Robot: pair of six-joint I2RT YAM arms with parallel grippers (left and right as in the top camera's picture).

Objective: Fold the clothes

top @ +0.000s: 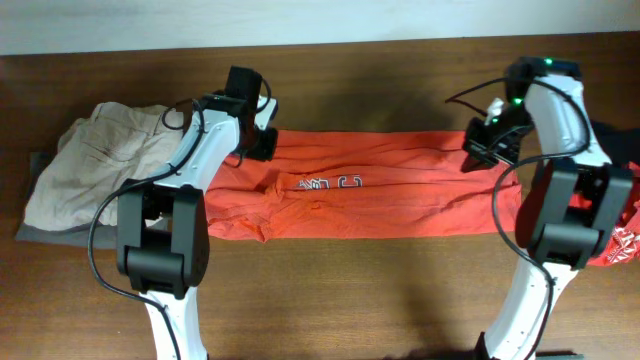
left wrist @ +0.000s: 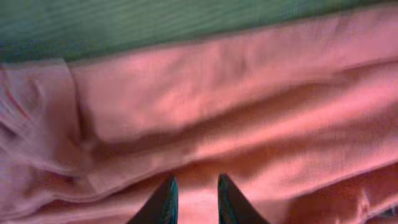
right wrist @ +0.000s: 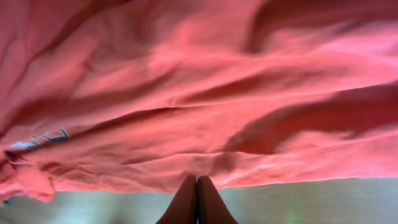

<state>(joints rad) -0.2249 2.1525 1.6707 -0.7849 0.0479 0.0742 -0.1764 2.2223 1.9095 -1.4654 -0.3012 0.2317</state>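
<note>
The orange shirt [top: 400,190] lay on the desk [top: 350,290] as a long band, its long axis running side to side between the arms. The left tool [left wrist: 194,190] sat over its left end, fingers a little apart; whether they nipped cloth could not be told. The right tool [right wrist: 198,183], pressed together, sat at the shirt's edge near the right end.

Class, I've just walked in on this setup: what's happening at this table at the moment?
Two robot arms are folding an orange-red T-shirt, now a long band across the table. The left end effector is at one end, fingers slightly apart. The right end effector is shut at the other end's hem; whether on cloth is unclear. A beige garment lies heaped at the left arm's side.
</note>
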